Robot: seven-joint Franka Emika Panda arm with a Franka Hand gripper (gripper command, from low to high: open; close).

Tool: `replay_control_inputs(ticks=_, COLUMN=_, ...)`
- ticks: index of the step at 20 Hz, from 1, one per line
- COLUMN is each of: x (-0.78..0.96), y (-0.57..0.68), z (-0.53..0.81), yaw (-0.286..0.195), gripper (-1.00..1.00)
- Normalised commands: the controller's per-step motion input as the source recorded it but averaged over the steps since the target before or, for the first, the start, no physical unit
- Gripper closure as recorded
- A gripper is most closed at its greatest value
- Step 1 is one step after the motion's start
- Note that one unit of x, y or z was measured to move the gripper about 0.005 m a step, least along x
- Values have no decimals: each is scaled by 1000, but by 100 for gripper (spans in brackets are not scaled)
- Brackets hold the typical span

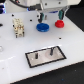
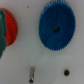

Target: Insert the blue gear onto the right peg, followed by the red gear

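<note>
We judge the flat blue toothed plastic gear (image 2: pixel 56 28) light, rigid; grasp its rim. Gripper (image 1: pixel 50 16) spread, empty.

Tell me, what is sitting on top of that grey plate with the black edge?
Only two thin dark pegs stand on the grey plate, the right peg among them. No gear is on either peg. The blue gear and red gear lie apart on the white table.

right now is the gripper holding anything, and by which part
Nothing is held. The gripper hangs above the blue gear and the red gear, which both lie flat on the table.
</note>
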Motion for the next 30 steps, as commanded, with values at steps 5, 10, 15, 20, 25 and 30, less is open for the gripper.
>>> replay_control_inputs(ticks=5, x=-362, y=-165, z=-580, yaw=0, gripper=-100)
replay_control_inputs(ticks=10, x=-265, y=-201, z=-425, yaw=0, gripper=-100)
replay_control_inputs(ticks=15, x=-26, y=-15, z=-20, yaw=0, gripper=100)
replay_control_inputs(ticks=20, x=-144, y=8, z=0, yaw=0, gripper=100)
replay_control_inputs(ticks=25, x=-187, y=-15, z=-22, yaw=0, gripper=100)
replay_control_inputs(ticks=30, x=7, y=5, z=177, yaw=0, gripper=100)
